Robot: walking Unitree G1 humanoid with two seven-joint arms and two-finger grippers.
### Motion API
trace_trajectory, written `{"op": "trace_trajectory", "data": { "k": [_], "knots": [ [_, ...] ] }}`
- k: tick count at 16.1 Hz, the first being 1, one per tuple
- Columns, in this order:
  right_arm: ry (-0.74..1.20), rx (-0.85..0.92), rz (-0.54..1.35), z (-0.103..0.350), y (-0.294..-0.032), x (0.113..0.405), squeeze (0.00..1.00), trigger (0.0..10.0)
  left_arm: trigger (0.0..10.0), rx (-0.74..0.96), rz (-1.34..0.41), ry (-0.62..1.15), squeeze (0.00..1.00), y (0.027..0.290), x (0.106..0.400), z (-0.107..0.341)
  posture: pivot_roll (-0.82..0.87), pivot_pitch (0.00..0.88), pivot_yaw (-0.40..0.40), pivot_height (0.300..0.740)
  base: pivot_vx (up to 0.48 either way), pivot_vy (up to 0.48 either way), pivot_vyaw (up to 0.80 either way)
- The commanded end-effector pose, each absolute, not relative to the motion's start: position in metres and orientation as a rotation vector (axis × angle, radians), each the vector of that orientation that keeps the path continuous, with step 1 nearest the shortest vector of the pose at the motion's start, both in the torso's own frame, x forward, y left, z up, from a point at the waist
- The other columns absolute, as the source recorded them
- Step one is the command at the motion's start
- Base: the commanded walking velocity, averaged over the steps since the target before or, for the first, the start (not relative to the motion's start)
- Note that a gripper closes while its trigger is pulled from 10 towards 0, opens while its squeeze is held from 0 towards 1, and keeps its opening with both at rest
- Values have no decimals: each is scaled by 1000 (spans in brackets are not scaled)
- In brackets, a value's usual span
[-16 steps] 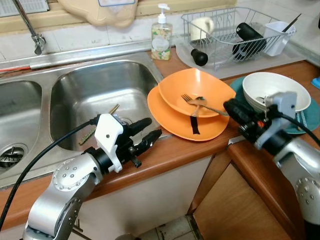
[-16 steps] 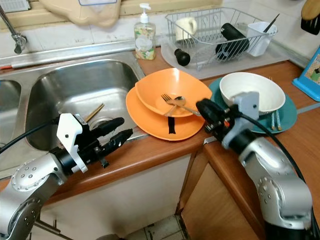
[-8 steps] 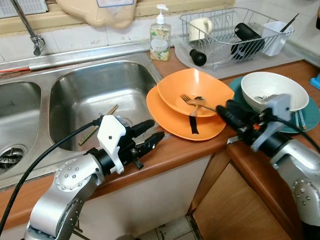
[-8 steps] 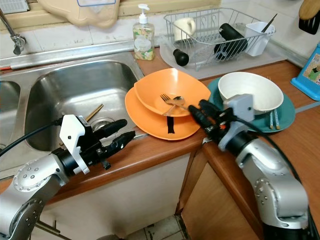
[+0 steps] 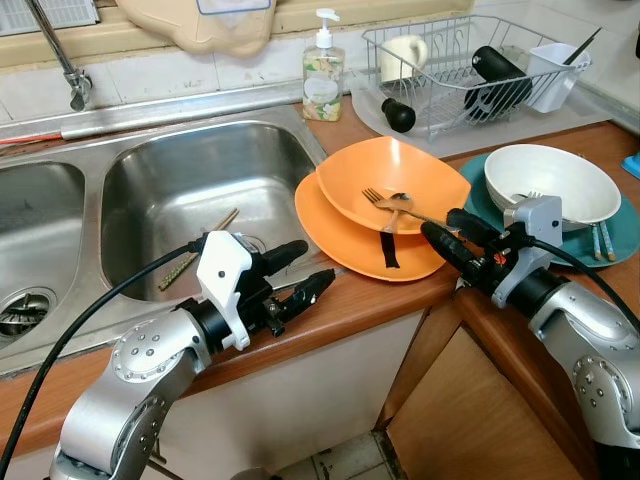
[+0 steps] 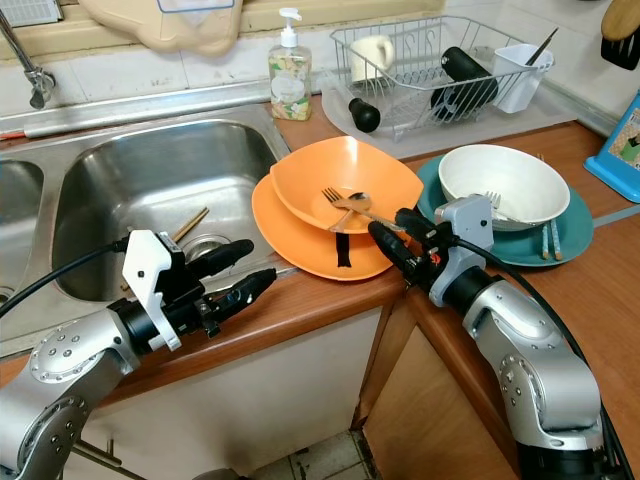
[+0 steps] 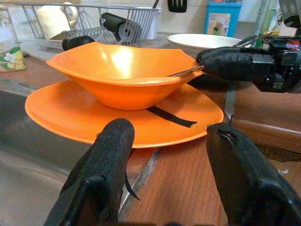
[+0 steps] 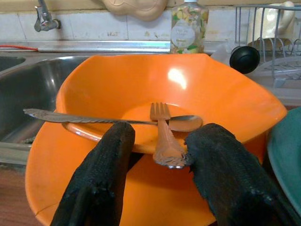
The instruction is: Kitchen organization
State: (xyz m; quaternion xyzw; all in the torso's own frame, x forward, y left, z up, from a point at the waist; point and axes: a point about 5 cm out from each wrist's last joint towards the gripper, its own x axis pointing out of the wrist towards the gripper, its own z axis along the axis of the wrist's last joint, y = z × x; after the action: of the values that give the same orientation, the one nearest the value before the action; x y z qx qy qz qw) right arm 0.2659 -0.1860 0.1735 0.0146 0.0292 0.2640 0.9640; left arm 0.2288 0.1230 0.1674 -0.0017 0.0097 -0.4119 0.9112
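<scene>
While parted, right fingers (image 8: 221, 174) flank fork (image 8: 162, 136).

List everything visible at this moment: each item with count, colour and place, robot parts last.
sink: two basins, steel, left of counter
sticks: two, tan, in the near basin
tap: one, steel, behind the sink
soap bottle: one, clear with floral label, behind the sink
orange bowl: one, on the orange plate
fork: one, in the orange bowl
spoon: one, across the bowl
white bowl: one, on the teal plate
rack: one, wire, back right
left gripper: open, at the counter edge
right gripper: open, at the fork handle
</scene>
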Motion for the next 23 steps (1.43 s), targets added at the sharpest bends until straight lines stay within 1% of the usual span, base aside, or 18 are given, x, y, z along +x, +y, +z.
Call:
{"op": "trace_trajectory", "data": {
  "k": [1,2,3,9,14,16,20,22,23],
  "knots": [
    [48,32,529,176,-185,269,0,6667,10000,27,-852,1,0,122,229,173,-66,0,36,740,0,0,0],
    [44,42,527,177,-185,270,0,706,10000,29,-853,1,0,122,229,173,-65,0,36,740,0,0,0],
    [41,47,522,177,-185,271,0,0,10000,32,-853,0,0,122,229,173,-64,0,36,740,0,0,0],
    [27,54,503,180,-187,272,0,0,10000,38,-853,6,0,123,229,172,-64,0,36,740,0,0,0],
    [-20,44,507,194,-188,272,0,0,10000,34,-824,11,0,123,235,176,-65,0,41,740,0,0,0],
    [-78,35,542,214,-182,271,0,0,10000,183,-840,-43,0,120,243,185,-64,0,43,740,0,0,0],
    [-99,13,613,224,-170,268,0,0,10000,288,-878,-108,0,109,251,194,-66,0,41,740,0,0,0],
    [-104,-28,693,234,-152,265,0,0,10000,372,-851,-201,0,101,265,202,-67,0,40,740,0,0,0],
    [-101,-41,718,235,-145,264,0,0,10000,417,-833,-221,0,100,271,204,-67,0,40,740,0,0,0]
  ]
}}
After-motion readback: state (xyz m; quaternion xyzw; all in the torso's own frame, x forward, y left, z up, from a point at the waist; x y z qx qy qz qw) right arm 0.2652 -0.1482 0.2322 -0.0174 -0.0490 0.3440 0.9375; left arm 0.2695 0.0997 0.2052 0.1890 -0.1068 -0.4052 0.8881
